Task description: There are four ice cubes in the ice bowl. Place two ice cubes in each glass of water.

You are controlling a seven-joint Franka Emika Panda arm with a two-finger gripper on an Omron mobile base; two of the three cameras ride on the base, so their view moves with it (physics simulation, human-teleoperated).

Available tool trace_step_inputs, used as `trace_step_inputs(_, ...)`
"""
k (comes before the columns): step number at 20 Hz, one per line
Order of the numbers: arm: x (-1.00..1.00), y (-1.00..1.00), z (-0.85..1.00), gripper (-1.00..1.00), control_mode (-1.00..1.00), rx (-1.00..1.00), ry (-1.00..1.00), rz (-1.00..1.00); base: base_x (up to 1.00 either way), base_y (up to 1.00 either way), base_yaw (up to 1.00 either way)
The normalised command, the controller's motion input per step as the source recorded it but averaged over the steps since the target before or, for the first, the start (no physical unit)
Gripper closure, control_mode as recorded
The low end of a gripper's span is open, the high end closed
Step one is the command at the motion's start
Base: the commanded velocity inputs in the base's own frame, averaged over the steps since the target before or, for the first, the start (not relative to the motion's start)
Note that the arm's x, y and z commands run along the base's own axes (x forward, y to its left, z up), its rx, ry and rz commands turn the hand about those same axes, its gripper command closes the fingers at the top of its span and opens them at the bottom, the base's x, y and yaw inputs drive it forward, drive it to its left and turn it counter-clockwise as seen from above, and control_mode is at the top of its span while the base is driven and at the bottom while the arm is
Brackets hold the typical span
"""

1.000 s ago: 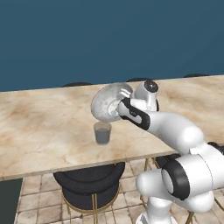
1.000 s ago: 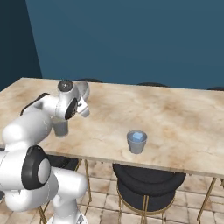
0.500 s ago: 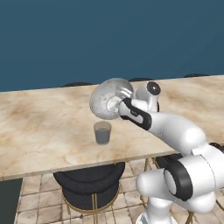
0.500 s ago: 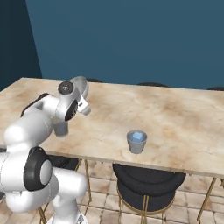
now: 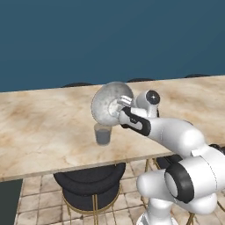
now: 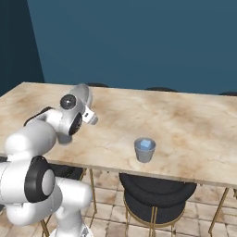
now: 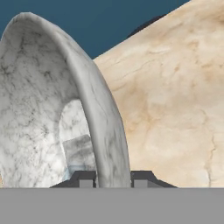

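My gripper [image 7: 113,179] is shut on the rim of the ice bowl [image 7: 105,109], one finger inside and one outside. The pale mottled ice bowl [image 5: 110,103] hangs tipped steeply on its side, its mouth facing left, just above one glass of water [image 5: 103,134] near the counter's front edge. The gripper [image 5: 121,105] holds the bowl's right rim. Seen edge-on, the ice bowl [image 6: 84,95] stands over my hand. The other glass of water [image 6: 145,149] stands further right with a light-blue ice cube [image 6: 146,144] in it. A faint bluish patch low inside the bowl may be ice; I cannot tell.
The long marble counter [image 5: 39,127] stretches both ways, with a dark blue wall behind. Black round stools [image 5: 90,184] on gold legs stand under its front edge; another stool [image 6: 157,196] sits below the right glass.
The bowl has tipped steeper over the left glass and shifted slightly; both glasses have stayed put.
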Motion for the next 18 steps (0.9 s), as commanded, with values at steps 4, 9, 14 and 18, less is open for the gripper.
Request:
trace_step_inputs(4, 0.01, 0.00, 0.00, 1.00, -1.00, -0.11, 0.00, 0.00, 0.00, 0.00, 0.00)
trace_step_inputs(9, 0.00, 0.00, 0.00, 1.00, -1.00, -0.04, -0.02, 0.00, 0.00, 0.00, 0.00)
trace_step_inputs(14, 0.00, 0.00, 0.11, 1.00, -1.00, 0.00, -0.07, 0.00, 0.00, 0.00, 0.00)
trace_step_inputs(18, 0.00, 0.00, 0.22, 1.00, -1.00, 0.00, -0.14, 0.00, 0.00, 0.00, 0.00)
